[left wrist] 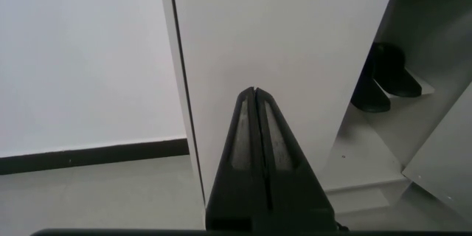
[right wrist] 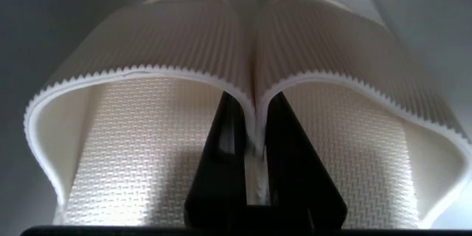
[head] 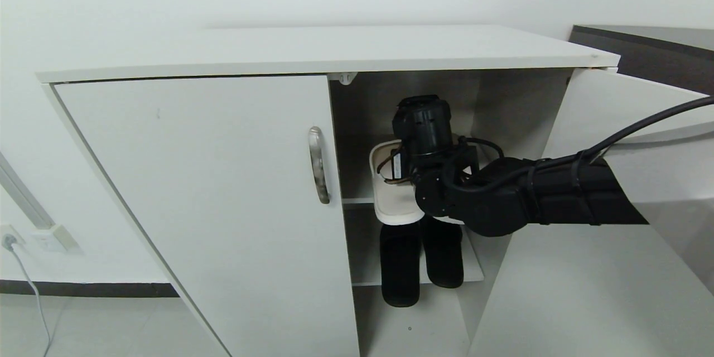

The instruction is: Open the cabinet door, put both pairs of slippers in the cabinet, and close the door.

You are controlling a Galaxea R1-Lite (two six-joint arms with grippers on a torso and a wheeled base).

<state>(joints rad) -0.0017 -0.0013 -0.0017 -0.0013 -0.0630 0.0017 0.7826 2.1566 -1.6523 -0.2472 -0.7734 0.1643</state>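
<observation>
Inside, the white cabinet (head: 334, 50) has its left door (head: 212, 189) closed, with a metal handle (head: 318, 164) near that door's inner edge, and its right door (head: 585, 301) swung wide open. The right arm reaches through the open side at the height of the upper shelf (head: 357, 201). The right gripper (right wrist: 254, 118) pinches the pair of white slippers (right wrist: 169, 66): its two fingers press together the inner strap edges where the two slippers meet, so they are held side by side. In the head view the white slippers (head: 393, 201) sit at the front edge of the upper shelf, jutting out past it; whether they rest on the shelf cannot be told. Below them the pair of black slippers (head: 418, 262) lies on the lower shelf (head: 368, 268), side by side, the left one hanging over the shelf's front edge. The left wrist view shows the black slippers (left wrist: 383, 77) too, beyond the closed door. The left gripper (left wrist: 254, 96) is outside the cabinet, in front of the closed left door, its fingers pressed together with nothing between them.
</observation>
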